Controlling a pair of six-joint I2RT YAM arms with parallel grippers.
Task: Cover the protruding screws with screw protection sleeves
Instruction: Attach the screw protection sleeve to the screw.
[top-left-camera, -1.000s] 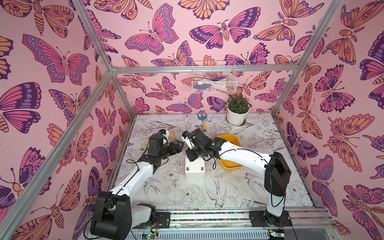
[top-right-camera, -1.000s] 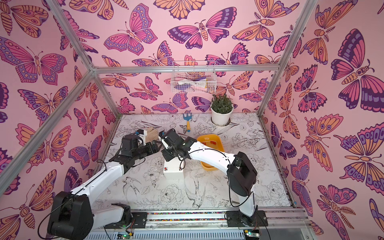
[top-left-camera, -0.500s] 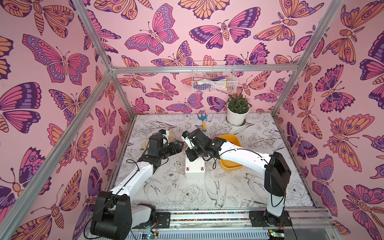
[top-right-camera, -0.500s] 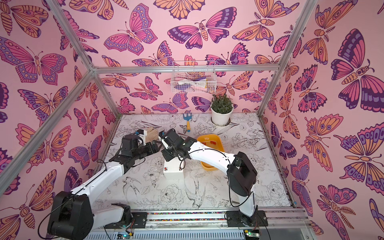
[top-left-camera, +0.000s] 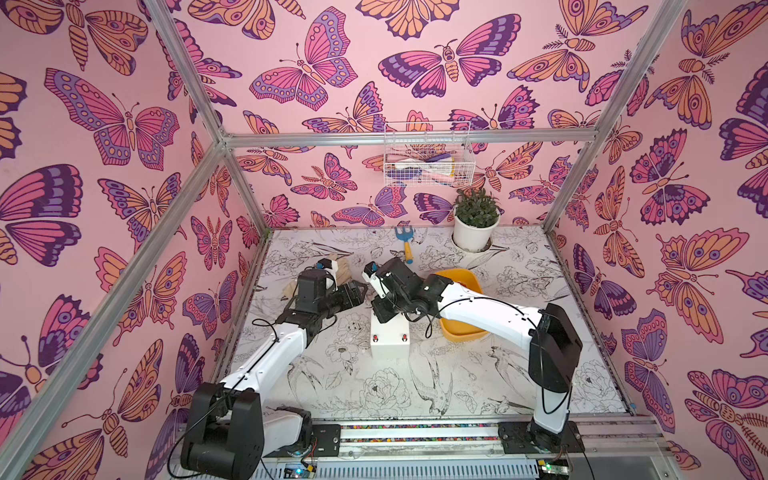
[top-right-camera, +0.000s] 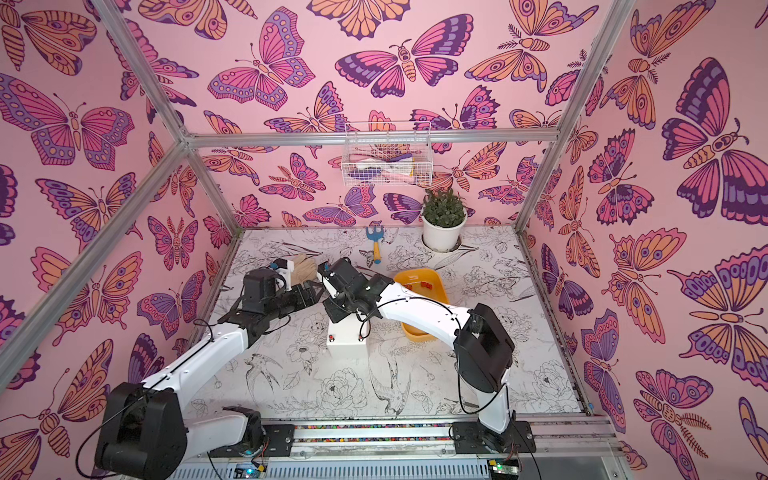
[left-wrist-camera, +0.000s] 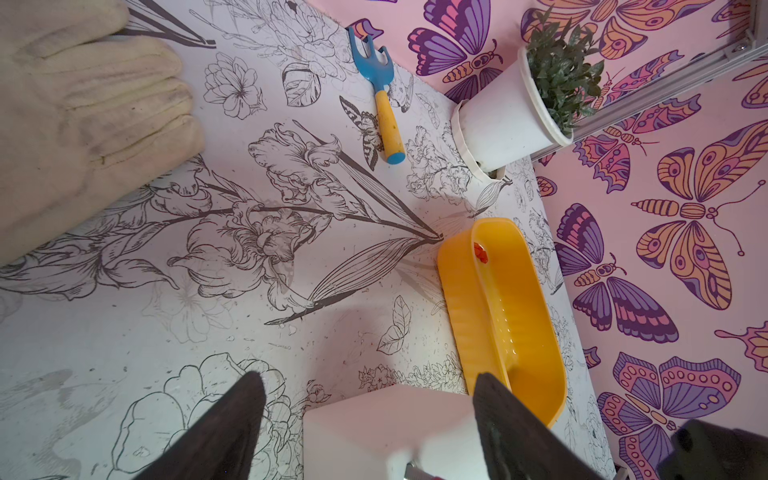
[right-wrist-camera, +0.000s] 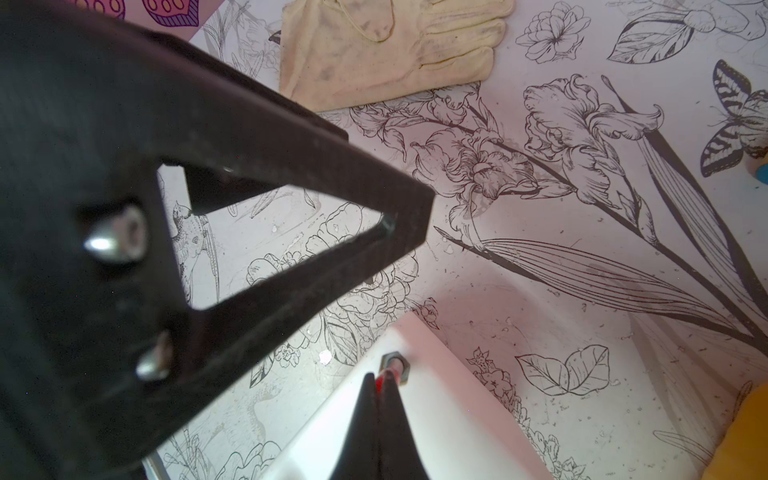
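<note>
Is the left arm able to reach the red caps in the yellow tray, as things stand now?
Probably not. The white box and the right arm, with the right gripper shut on a red cap there, lie between the open left gripper and the caps in the tray.

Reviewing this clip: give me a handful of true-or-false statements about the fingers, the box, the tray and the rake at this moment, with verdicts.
1. The right fingers are shut on a red sleeve at a screw on the white box. True.
2. The left fingers clamp the glove. False: they stand open beside the box, clear of the glove.
3. Two fitted sleeves sit at the box's near corners. True.
4. The yellow tray is empty. False: a few loose sleeves lie in it.
5. The rake lies in the tray. False: it lies on the table near the plant pot.
</note>
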